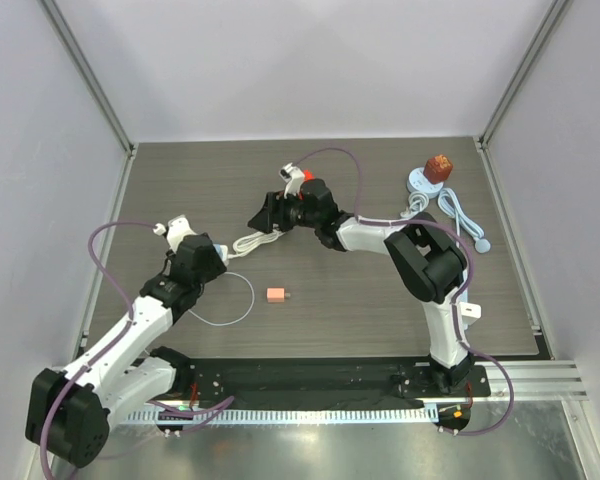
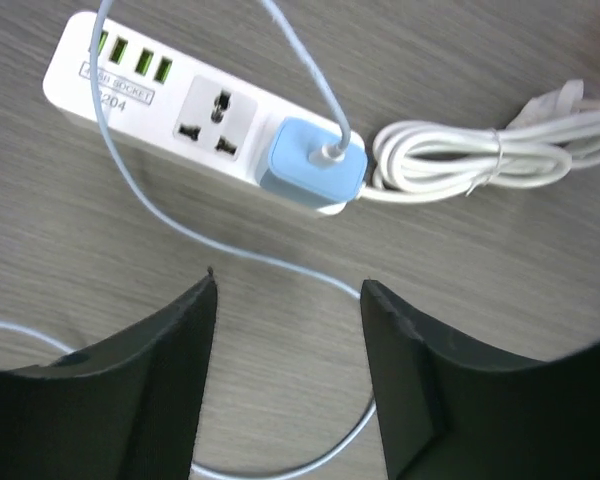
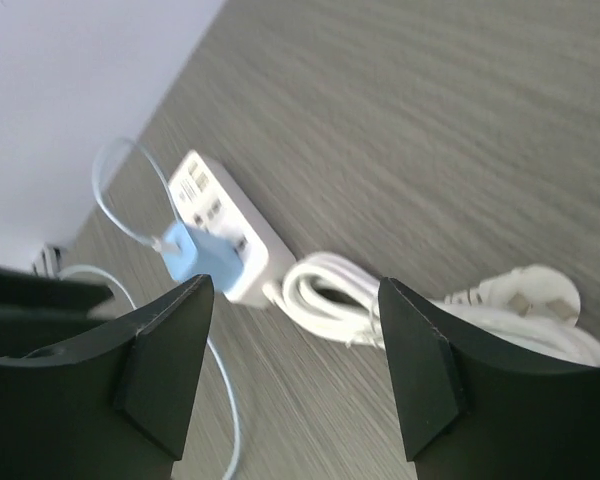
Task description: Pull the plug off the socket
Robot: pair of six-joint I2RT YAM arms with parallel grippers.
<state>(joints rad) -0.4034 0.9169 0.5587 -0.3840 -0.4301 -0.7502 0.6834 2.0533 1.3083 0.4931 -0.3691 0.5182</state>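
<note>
Left wrist: white socket strip (image 2: 170, 100) lies with its long axis ten-to-four, the blue plug (image 2: 310, 165) seated at its four o'clock end, and the left gripper (image 2: 287, 290) gapes empty. Right wrist: the strip runs eleven-to-five, and the right gripper (image 3: 295, 285) stands parted, holding nothing.

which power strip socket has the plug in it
The one at the end of the power strip beside the coiled white cord, under the blue plug; the socket by the green USB ports is empty.

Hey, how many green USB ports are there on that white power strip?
4. The green USB ports sit in one row at the end of the power strip farthest from the blue plug, past the free socket. None looks hidden.
</note>
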